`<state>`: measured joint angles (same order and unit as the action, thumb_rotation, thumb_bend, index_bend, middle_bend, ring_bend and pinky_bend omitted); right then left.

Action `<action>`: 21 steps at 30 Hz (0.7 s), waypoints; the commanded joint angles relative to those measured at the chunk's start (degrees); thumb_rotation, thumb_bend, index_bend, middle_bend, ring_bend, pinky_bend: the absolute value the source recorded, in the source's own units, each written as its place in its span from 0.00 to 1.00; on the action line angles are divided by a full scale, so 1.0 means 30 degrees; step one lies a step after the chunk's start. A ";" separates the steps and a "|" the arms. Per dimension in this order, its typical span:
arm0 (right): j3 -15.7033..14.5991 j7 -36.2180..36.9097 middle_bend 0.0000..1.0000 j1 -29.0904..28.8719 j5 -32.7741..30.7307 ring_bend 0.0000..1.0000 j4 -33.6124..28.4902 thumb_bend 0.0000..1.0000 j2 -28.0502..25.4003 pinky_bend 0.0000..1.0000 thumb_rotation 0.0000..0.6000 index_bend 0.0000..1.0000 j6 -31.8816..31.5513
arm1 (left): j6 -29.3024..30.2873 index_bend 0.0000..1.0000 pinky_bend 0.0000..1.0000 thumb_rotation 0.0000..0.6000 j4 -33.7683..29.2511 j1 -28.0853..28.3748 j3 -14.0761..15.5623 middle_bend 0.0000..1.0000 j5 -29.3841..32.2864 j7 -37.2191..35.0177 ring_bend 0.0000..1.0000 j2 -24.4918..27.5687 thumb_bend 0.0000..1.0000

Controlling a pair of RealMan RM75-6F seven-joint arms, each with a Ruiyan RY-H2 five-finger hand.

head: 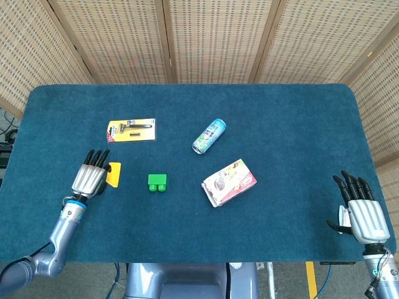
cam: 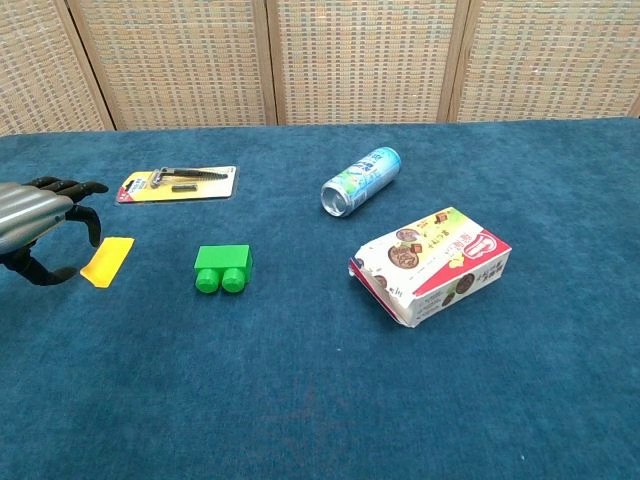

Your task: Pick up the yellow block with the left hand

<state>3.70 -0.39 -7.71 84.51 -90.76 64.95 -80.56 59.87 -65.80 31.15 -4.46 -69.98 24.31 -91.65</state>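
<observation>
The yellow block point(head: 113, 174) point(cam: 107, 260) lies flat on the blue table, left of centre. My left hand point(head: 90, 179) point(cam: 38, 222) hovers low just to its left, fingers apart and curved over the cloth, holding nothing; its fingertips point(cam: 93, 229) hang beside the block's near-left edge. Whether they touch the block is unclear. My right hand point(head: 361, 212) hovers open above the table's front right corner, far from the block, and shows only in the head view.
A green double brick point(head: 157, 182) point(cam: 223, 268) sits right of the yellow block. A razor on a yellow card point(head: 131, 130) lies behind. A blue can point(head: 209, 136) lies on its side mid-table, a snack box point(head: 229, 182) in front of it.
</observation>
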 commanded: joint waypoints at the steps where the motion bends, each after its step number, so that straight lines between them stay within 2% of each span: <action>1: 0.0002 -0.0001 0.00 0.0011 0.0025 0.00 0.0011 0.04 0.0013 0.00 1.00 0.00 -0.0036 | -0.0041 0.39 0.00 1.00 0.0153 -0.0015 -0.0041 0.00 0.0034 -0.0022 0.00 -0.0103 0.35; 21: 0.0063 0.0102 0.00 0.0054 0.0014 0.00 0.0078 0.05 0.0044 0.00 1.00 0.00 -0.0141 | -0.0292 0.40 0.00 1.00 0.1096 0.0164 -0.0131 0.00 -0.0056 0.0454 0.00 -0.0984 0.35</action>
<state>3.89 -0.09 -7.55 84.56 -90.53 65.08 -80.98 59.00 -62.52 31.62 -4.84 -70.13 25.66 -94.59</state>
